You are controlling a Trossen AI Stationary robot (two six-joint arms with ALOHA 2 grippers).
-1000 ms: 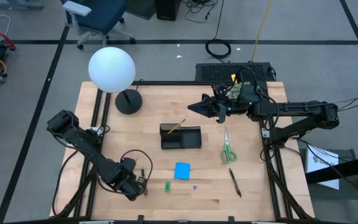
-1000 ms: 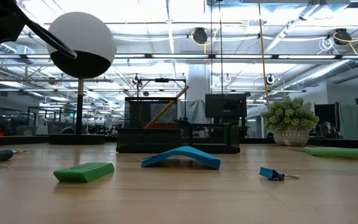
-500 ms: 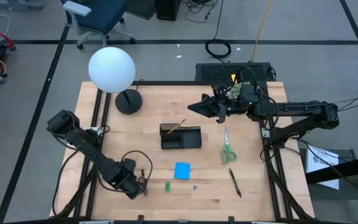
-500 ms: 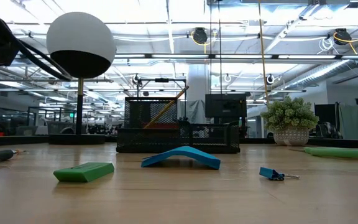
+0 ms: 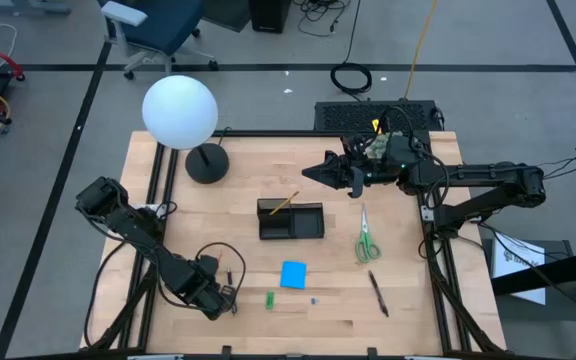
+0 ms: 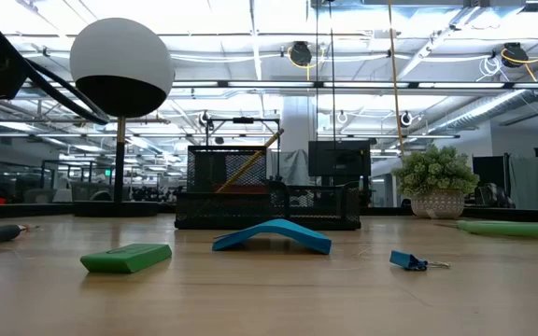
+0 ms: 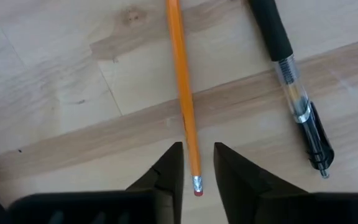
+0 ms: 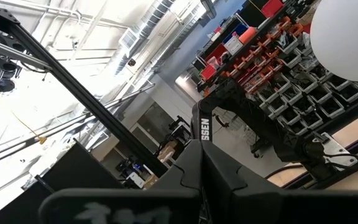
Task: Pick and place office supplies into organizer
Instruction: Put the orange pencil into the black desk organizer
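My left gripper (image 7: 197, 152) points straight down near the table's near left corner (image 5: 223, 290). It is open, with one finger on each side of an orange pencil (image 7: 182, 81) near its eraser end. The pencil lies flat on the wood, and a black pen (image 7: 291, 87) lies beside it. The black organizer (image 5: 290, 220) stands mid-table with a pencil (image 5: 284, 203) leaning in it. A blue note pad (image 5: 293, 273), a green piece (image 5: 269, 298), green-handled scissors (image 5: 366, 238) and another pen (image 5: 377, 293) lie on the table. My right gripper (image 5: 308, 172) is shut and waits high over the far side.
A white globe lamp (image 5: 180, 112) on a round black base (image 5: 206, 162) stands at the far left. A potted plant (image 6: 435, 182) sits at the far right. A small blue clip (image 6: 409, 260) lies near the front edge. A cable loop (image 5: 218, 255) hangs by my left wrist.
My left gripper has gone down a little toward the table; in the low view its arm sits lower at the picture's left than a second ago. Nothing on the table has moved.
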